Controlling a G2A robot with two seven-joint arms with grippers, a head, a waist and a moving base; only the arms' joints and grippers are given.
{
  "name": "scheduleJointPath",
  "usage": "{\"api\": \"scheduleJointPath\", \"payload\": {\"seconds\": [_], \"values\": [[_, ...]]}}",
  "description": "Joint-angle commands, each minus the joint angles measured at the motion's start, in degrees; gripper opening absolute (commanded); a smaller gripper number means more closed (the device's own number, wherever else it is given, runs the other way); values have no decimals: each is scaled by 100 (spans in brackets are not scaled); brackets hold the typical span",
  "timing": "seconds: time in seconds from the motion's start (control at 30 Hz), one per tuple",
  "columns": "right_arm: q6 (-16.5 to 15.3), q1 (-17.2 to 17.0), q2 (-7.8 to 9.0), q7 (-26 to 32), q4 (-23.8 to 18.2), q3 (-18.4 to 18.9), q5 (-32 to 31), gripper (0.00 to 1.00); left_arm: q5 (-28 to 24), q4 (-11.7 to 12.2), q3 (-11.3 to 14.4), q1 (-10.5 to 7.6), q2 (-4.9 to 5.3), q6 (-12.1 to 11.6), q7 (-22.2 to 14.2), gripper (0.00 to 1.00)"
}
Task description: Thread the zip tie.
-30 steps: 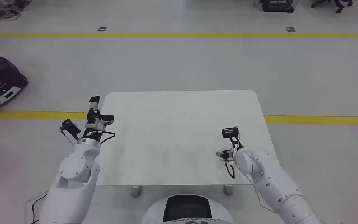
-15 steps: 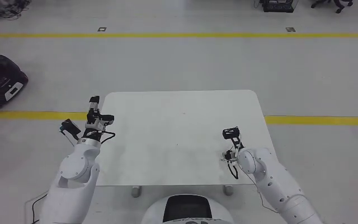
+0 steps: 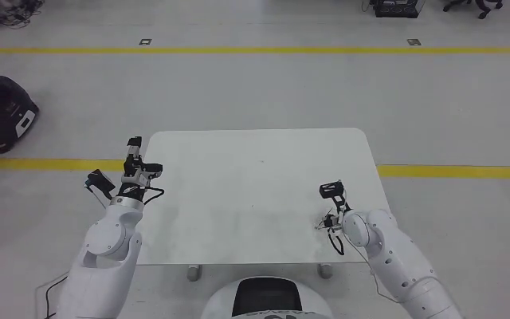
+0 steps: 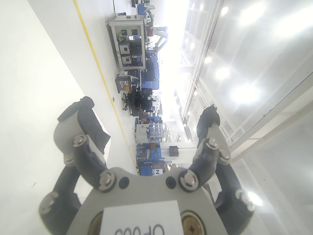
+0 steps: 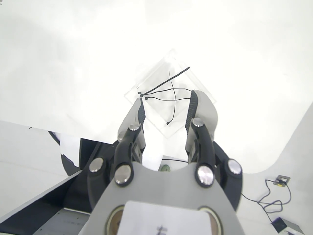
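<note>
1. At the desk's (image 3: 255,183) near edge, close to its right corner, we find the right gripper (image 5: 167,95) with its fingers (image 5: 190,108) held moderately apart and nothing gripped between them. In the right wrist view the fingertips frame a clear tray (image 5: 151,74). We cannot tell whether they touch it or hang just above it.
2. Four black zip ties (image 5: 166,80) lie loose in that tray, none of them closed into a loop.
   - The thickest runs straight across the tray, its head near one fingertip.
   - Two thinner ones lie just beside it, their heads almost touching.
   - The fourth curves across all three, with its head at the tray side nearest the gripper.
3. The crossed strands overlap where the fingers point. In the right wrist view, the tails of two ties run behind one fingertip.
4. At the desk's left edge, toward the far corner, the left gripper (image 4: 148,105) points out at the workshop hall, fingers spread wide and empty, well apart from the tray.
5. On the floor off the right near corner lie a thin cable (image 5: 266,196) and a small box (image 5: 282,179). A yellow floor line (image 3: 255,50) runs beyond the desk's far edge.
</note>
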Motion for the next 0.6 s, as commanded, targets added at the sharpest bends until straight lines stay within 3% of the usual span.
{"api": "scheduleJointPath", "payload": {"seconds": [0.0,0.33,0.57], "values": [[-26,46,-9,-11,84,-18,25,38,0,0,0,0,0,0,0,100],[94,324,-108,-173,568,-176,343,35,0,0,0,0,0,0,0,100],[437,406,-192,-408,713,-294,579,36,0,0,0,0,0,0,0,100]]}}
